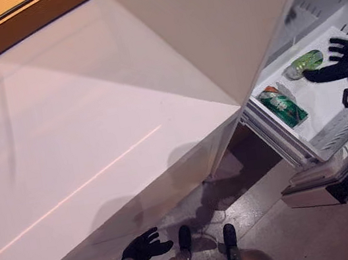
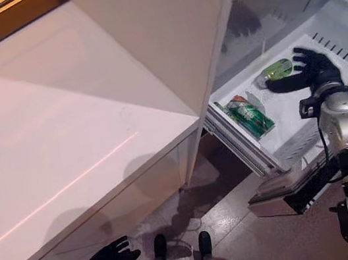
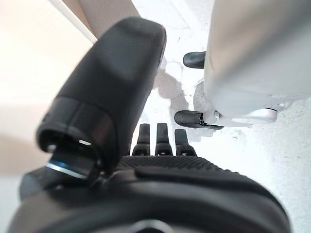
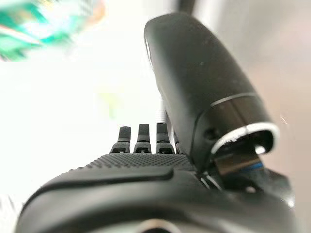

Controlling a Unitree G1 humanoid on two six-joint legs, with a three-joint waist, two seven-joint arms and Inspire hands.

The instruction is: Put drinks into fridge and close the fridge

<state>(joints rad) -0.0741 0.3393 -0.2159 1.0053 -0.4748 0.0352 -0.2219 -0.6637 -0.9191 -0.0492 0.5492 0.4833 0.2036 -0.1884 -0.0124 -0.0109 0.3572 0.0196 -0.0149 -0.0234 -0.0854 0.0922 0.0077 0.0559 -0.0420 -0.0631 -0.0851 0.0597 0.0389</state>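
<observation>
A white fridge shelf held a green bottle and a green carton. My right robot hand lay spread, above the bottle; my left robot hand hung spread near the floor.

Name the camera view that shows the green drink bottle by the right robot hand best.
The right eye view: the green bottle lies whole on the fridge shelf, just beside the open right robot hand. The left eye view shows it too, nearer the frame's edge. The right wrist view shows only a green blur; the left wrist view shows none of it.
</observation>
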